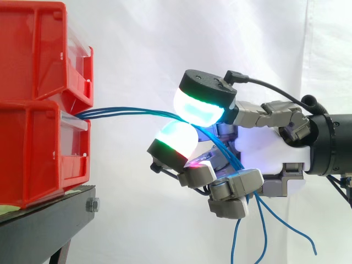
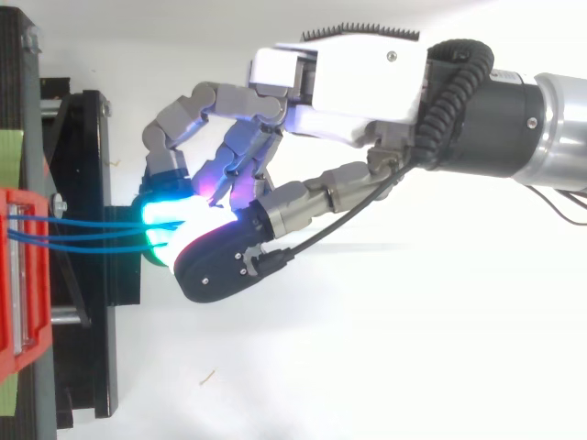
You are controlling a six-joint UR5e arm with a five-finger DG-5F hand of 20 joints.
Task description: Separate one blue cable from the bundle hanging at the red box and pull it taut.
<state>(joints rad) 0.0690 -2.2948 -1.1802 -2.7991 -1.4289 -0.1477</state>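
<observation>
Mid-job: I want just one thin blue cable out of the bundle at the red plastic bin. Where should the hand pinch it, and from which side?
Probably the uppermost thin blue cable, on the bare span nearer the red plastic bin, coming from above. There the strands fan apart; at the glowing pads the hand pinches several blue cables together.

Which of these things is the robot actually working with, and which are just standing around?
In the job:
- hand, fingers curled round the cables
- blue cables, pinched between its glowing pads
- red bins, where the cables come out

Just there:
- black stand under the bins
- white curtain behind
</observation>
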